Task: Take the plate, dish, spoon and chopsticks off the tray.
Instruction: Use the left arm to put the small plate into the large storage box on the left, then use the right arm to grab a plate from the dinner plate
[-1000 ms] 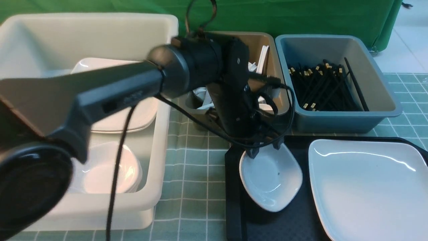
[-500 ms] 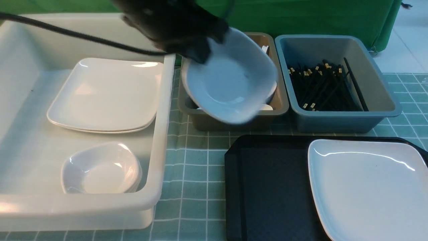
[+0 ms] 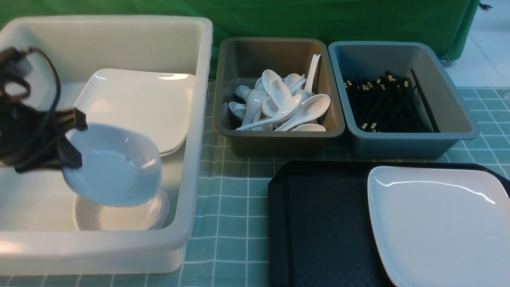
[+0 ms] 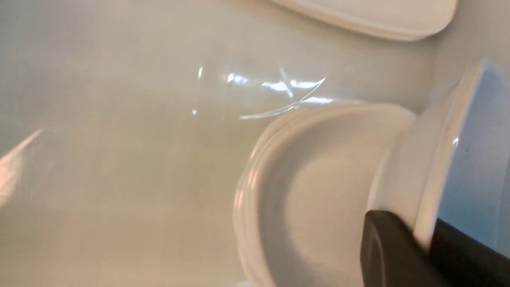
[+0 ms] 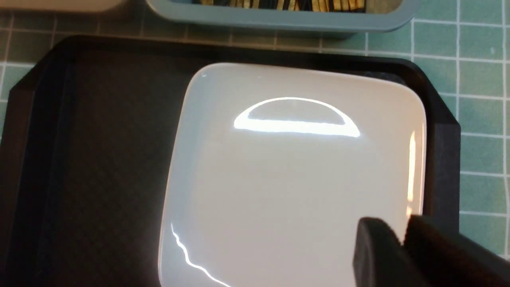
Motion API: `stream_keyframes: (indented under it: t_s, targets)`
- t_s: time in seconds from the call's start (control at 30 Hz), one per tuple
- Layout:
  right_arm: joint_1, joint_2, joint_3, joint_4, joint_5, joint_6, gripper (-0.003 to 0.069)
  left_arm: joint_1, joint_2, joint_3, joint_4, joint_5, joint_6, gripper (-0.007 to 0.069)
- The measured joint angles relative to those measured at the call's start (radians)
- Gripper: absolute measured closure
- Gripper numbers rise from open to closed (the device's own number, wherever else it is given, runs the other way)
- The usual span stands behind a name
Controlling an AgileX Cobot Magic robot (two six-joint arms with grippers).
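Holding: our left hand (image 3: 73,139) is clamped on the rim of the dish (image 3: 115,163), which hangs tilted in the air.
Dish position: inside the white tub (image 3: 199,119), just above a stack of small dishes (image 3: 119,217) and near the stacked plates (image 3: 139,103).
Plate: we see the plate (image 3: 438,223) lying on the right part of the tray (image 3: 318,223).
Right hand: our right hand (image 5: 404,235) hovers empty above the plate, fingers part open.
Spoons: spoons (image 3: 279,99) heaped in the brown tub (image 3: 275,145).
Chopsticks: chopsticks (image 3: 382,107) in the blue tub (image 3: 398,147).
Desk: the desk (image 3: 231,191) wears a green checked cloth.
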Motion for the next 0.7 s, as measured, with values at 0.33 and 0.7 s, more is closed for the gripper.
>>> stream_keyframes:
  t_s: [0.33, 0.7]
  targets:
    - [0.009, 0.007, 0.000, 0.084, 0.018, -0.082, 0.0515, 0.000, 0.037, 0.081, 0.034, -0.098, -0.005, 0.0300]
    - [0.470, 0.193, 0.069, -0.216, 0.053, 0.085, 0.0214, 0.000, -0.142, -0.037, 0.224, 0.073, -0.079, 0.0149]
